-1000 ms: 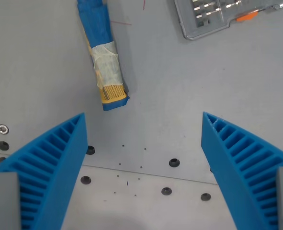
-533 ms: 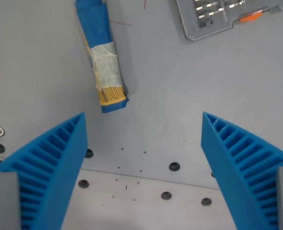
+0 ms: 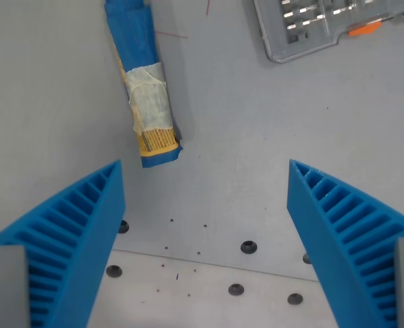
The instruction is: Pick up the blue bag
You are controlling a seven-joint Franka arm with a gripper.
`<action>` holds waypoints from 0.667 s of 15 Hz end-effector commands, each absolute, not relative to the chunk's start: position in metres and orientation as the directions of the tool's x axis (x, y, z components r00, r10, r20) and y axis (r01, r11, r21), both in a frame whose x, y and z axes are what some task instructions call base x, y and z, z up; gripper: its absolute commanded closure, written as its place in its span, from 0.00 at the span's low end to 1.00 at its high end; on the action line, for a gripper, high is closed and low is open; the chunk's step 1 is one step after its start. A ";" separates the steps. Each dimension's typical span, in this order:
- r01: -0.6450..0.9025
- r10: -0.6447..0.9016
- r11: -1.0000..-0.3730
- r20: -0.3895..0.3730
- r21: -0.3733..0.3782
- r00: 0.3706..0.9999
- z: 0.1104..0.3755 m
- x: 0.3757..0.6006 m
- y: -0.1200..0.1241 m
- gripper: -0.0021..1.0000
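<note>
The blue bag [image 3: 142, 82] lies flat on the grey table in the wrist view's upper left. It is long and narrow, with a white label and a yellow patch near its lower end, and its top runs off the frame. My gripper [image 3: 205, 174] is open and empty. Its two blue ribbed fingers [image 3: 78, 239] frame the bottom of the view. The bag's lower end sits just right of the left finger's tip, apart from it.
A clear grey plastic case with metal bits and an orange piece [image 3: 364, 29] lies at the top right. Several screw holes [image 3: 248, 247] and a seam cross the table's lower part.
The whole scene has slid slightly down and spread outward in the picture, so the camera has moved. The bag and the case have not moved on the table. The gripper stays open.
</note>
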State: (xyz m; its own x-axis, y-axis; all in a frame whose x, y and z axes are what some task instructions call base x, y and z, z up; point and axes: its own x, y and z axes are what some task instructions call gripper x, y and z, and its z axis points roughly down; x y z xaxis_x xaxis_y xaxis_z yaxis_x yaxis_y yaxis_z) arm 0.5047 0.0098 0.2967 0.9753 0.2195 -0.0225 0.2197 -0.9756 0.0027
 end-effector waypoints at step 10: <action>0.268 0.268 -0.963 0.087 0.010 0.960 0.270 0.496 0.006 0.00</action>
